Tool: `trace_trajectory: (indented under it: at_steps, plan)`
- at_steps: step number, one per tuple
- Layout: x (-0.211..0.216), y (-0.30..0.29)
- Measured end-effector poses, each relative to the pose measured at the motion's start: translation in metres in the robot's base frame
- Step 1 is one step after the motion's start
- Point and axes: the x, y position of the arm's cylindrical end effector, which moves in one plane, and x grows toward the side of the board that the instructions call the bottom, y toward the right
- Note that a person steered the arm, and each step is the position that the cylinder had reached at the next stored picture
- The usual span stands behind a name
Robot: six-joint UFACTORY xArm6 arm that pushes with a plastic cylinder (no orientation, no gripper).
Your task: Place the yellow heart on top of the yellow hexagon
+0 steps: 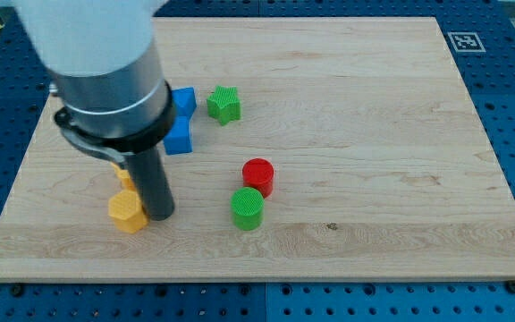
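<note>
The yellow hexagon (127, 211) lies on the wooden board near the view's lower left. Just above it, a sliver of another yellow block, likely the yellow heart (124, 177), shows beside the rod; most of it is hidden behind the arm. My tip (160, 216) rests on the board directly to the right of the hexagon, touching or almost touching it. The arm's wide grey body covers the board's upper left.
Two blue blocks sit right of the arm, one (184, 100) above the other (179, 137). A green star (224, 104) lies right of them. A red cylinder (258, 175) and a green cylinder (248, 207) stand close together mid-board. The board's bottom edge (257, 280) is close below.
</note>
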Motion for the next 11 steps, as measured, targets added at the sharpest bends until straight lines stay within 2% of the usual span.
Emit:
trace_trajectory:
  at_steps: [3,5,7,8,10,11]
  plan:
    - [0.000,-0.016]
    - [0.000,0.031]
    - [-0.041,0.034]
    - [-0.041,0.034]
    - [-0.046,-0.023]
    - [-0.046,-0.023]
